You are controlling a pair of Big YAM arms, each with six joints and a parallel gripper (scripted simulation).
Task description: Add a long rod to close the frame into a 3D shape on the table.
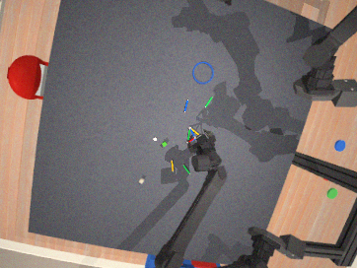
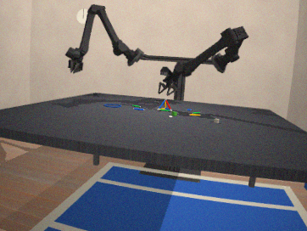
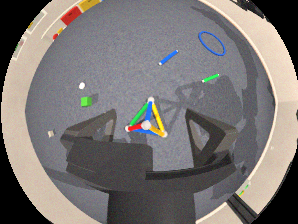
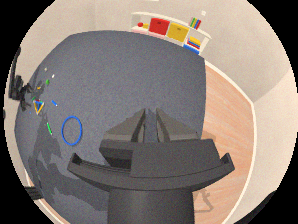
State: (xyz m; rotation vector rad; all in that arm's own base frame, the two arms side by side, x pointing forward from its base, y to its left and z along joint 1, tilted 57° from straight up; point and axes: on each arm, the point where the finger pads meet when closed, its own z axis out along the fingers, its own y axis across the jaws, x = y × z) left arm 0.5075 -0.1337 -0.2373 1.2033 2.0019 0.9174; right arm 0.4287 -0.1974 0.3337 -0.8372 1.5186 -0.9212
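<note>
The frame (image 3: 148,123) is a small pyramid of yellow, green, blue and red rods joined at steel balls. It stands on the dark table (image 1: 163,123) and also shows in the top and exterior views (image 1: 192,134) (image 2: 164,105). My left gripper (image 3: 150,112) (image 2: 166,88) is open and empty, hovering just above the frame with a finger on each side of it and touching nothing. My right gripper (image 2: 76,65) is raised high over the far side of the table. Its fingers are slightly apart with nothing between them.
A loose blue rod (image 1: 186,105) and green rod (image 1: 209,101) lie beyond the frame, near a blue ring (image 1: 202,73). A yellow rod (image 1: 172,166) and another green rod (image 1: 186,169) lie by the left arm. A green cube (image 1: 165,144), a white ball (image 1: 155,139) and a beige cube (image 1: 142,180) lie nearby.
</note>
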